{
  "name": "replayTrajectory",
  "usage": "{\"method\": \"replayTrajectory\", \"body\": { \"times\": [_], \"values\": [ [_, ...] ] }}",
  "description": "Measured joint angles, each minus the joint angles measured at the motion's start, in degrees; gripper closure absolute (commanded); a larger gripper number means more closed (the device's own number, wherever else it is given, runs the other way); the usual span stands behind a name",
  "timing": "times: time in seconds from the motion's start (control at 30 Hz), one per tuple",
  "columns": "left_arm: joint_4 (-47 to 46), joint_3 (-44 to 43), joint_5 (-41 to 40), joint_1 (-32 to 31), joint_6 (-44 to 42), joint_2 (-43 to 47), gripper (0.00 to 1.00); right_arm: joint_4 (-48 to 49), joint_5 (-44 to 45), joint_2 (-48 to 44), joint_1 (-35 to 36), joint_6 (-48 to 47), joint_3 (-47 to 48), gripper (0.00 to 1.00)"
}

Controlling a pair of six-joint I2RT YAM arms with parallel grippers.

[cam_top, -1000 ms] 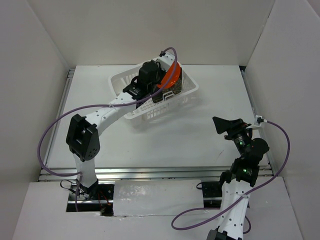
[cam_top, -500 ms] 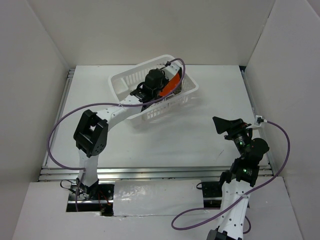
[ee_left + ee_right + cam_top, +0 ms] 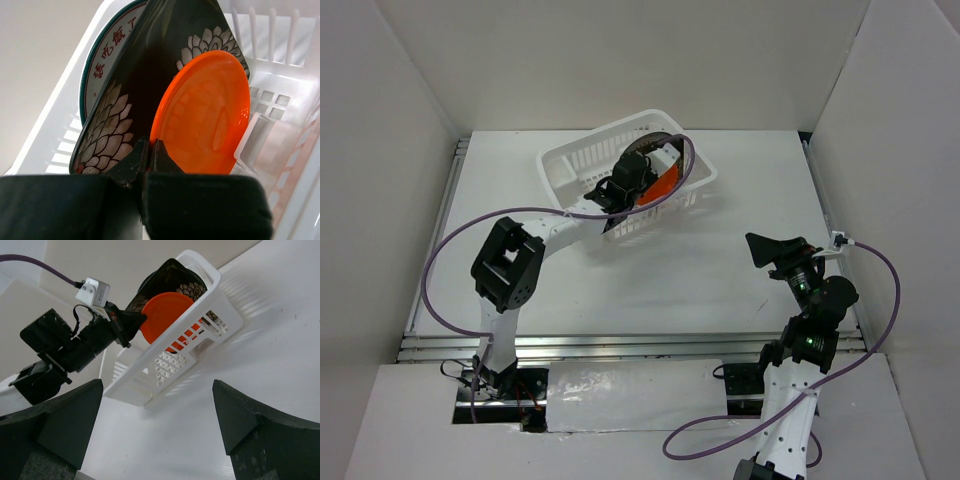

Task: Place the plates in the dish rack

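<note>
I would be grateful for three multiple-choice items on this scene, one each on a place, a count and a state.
1. Where is the orange plate?
A) in the dish rack
B) flat beside it
C) under it

2. How many plates stand in the rack?
A) one
B) two
C) three

3. The right tool is:
A) shut on a plate
B) open, empty
C) inside the rack

Key:
1 A, it stands between the rack's walls.
2 C, behind the orange one are the dark square plate and the round plate.
3 B, its jaws stand wide apart with nothing between.

White table [image 3: 720, 265], white walls [image 3: 620, 60], metal rail [image 3: 620, 344] near edge
</note>
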State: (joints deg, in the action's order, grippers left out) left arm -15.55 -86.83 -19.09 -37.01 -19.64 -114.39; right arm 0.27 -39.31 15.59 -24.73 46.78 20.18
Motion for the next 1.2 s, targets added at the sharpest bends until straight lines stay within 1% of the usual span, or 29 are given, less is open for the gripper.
{"method": "replayTrajectory", "body": {
  "times": [0.53,0.57,0.6,0.63,0.7,0.73,0.8,0.93,1.2],
  "values": [
    [-2.38,-1.29,1.33,-0.42,-1.2,-2.91,1.0,0.0,0.13,0.02,0.0,-0.02,0.0,0.02],
    [-2.38,-1.38,1.33,-0.42,-1.2,-2.97,0.96,0.0,0.13,0.0,0.0,-0.02,0.0,0.02],
    [-2.36,-1.4,1.33,-0.42,-1.2,-2.97,0.88,0.0,0.13,0.02,0.0,-0.02,0.0,0.02],
    [-2.25,-1.46,1.36,-0.42,-1.2,-2.99,0.71,-0.02,0.13,0.02,0.0,-0.02,0.0,0.02],
    [-1.92,-1.7,1.44,-0.44,-1.16,-3.1,0.63,-0.02,0.13,0.0,0.0,-0.02,0.0,0.02],
    [-1.77,-1.99,1.46,-0.44,-1.05,-3.34,0.56,-0.02,0.13,0.0,0.0,-0.04,0.0,0.02],
    [-1.44,-2.34,1.49,-0.44,-1.01,-3.91,0.53,-0.04,0.13,0.0,0.0,-0.09,0.0,0.02],
    [-0.07,-2.34,1.36,-0.44,-0.92,-4.63,0.49,-0.09,0.15,0.0,0.0,-0.22,0.0,0.02],
    [0.5,-2.34,0.92,-0.63,-0.9,-4.66,0.46,-0.09,0.15,0.0,0.0,-0.24,0.0,0.02]
  ]
}}
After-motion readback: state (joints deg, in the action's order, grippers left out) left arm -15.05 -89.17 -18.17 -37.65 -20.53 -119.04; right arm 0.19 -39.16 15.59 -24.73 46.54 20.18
